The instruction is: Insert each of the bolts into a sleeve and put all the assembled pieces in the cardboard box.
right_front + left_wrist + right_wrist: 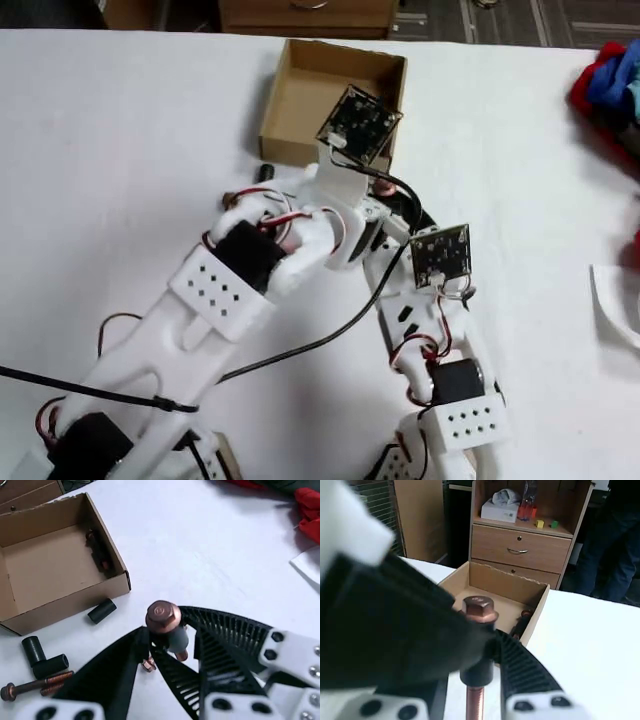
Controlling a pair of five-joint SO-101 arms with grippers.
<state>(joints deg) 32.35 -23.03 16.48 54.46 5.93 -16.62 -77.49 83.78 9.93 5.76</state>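
A copper bolt (pixel 162 615) with a hex head stands inside a dark sleeve (pixel 177 639) just in front of the cardboard box (pixel 75 597). My left gripper (pixel 152 647) is open around this piece. My right gripper (pixel 486 655) is shut on the sleeve (pixel 477 672), with the bolt head (pixel 479 609) sticking out above it. From overhead, both arms meet beside the box (pixel 278 105), and their wrist cameras cover the fingers. One assembled piece (pixel 97 550) lies inside the box against its wall.
Three loose sleeves (pixel 102 611) (pixel 32 649) (pixel 50 666) and loose bolts (pixel 35 686) lie on the white table beside the box. Red cloth (pixel 608 80) and a white object (pixel 615 305) sit at the table's right edge.
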